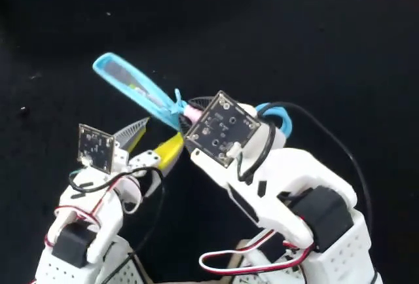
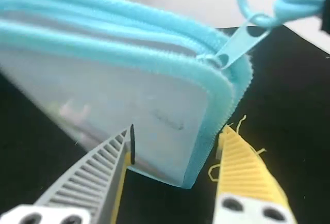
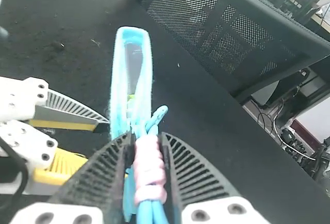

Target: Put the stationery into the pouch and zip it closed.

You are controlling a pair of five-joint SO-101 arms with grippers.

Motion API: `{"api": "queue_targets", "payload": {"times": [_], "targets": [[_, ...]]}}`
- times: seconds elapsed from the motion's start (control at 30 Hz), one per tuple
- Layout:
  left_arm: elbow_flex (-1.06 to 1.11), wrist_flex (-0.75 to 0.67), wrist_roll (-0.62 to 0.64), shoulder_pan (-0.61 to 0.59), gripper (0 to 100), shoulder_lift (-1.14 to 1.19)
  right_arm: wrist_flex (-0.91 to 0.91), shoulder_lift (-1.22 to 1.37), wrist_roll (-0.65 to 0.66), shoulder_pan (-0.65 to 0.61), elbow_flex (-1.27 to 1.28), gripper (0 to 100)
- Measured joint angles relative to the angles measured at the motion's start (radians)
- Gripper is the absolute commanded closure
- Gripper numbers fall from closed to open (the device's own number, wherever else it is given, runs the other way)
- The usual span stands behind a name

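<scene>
The pouch (image 2: 129, 95) has a soft, fuzzy blue cloth edge, and its flat sides are smooth, cloudy see-through plastic. Its zip pull (image 2: 232, 48) looks smooth and a bit shiny. The cord (image 3: 149, 167) is woven string wrapped in bumpy pink thread. The left gripper (image 2: 178, 131) has ribbed matt plastic fingers (image 2: 93, 177), one grey and one yellow. The right gripper (image 3: 146, 137) has dark ribbed plastic. The table (image 1: 327, 55) is matt black and dusty.

The pouch (image 1: 131, 84) has light blue edging and frosted grey sides. Its cord (image 3: 150, 168) is pink and blue. The tabletop (image 1: 314, 48) is plain black.
</scene>
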Motion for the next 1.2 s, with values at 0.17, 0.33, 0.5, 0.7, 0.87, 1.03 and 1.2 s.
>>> {"api": "queue_targets", "payload": {"times": [0.17, 0.33, 0.5, 0.7, 0.87, 1.03, 1.2], "targets": [[-0.074, 0.135, 0.000, -0.009, 74, 0.000, 0.000, 0.000, 0.000, 0.000, 0.000, 98.8], [-0.103, 0.193, -0.071, -0.043, 74, 0.000, 0.000, 0.000, 0.000, 0.000, 0.000, 98.8], [-0.104, 0.196, -0.097, -0.163, 74, 0.000, 0.000, 0.000, 0.000, 0.000, 0.000, 98.8], [-0.132, 0.244, -0.092, -0.161, 74, 0.003, 0.000, 0.000, 0.000, 0.000, 0.000, 98.8], [-0.183, 0.290, 0.040, 0.026, 74, -0.023, 0.000, 0.000, 0.000, 0.000, 0.000, 98.8], [-0.150, 0.195, 0.054, 0.130, 74, -0.023, 0.000, 0.000, 0.000, 0.000, 0.000, 98.8], [-0.080, -0.002, 0.054, 0.164, 74, -0.023, 0.000, 0.000, 0.000, 0.000, 0.000, 98.8]]}}
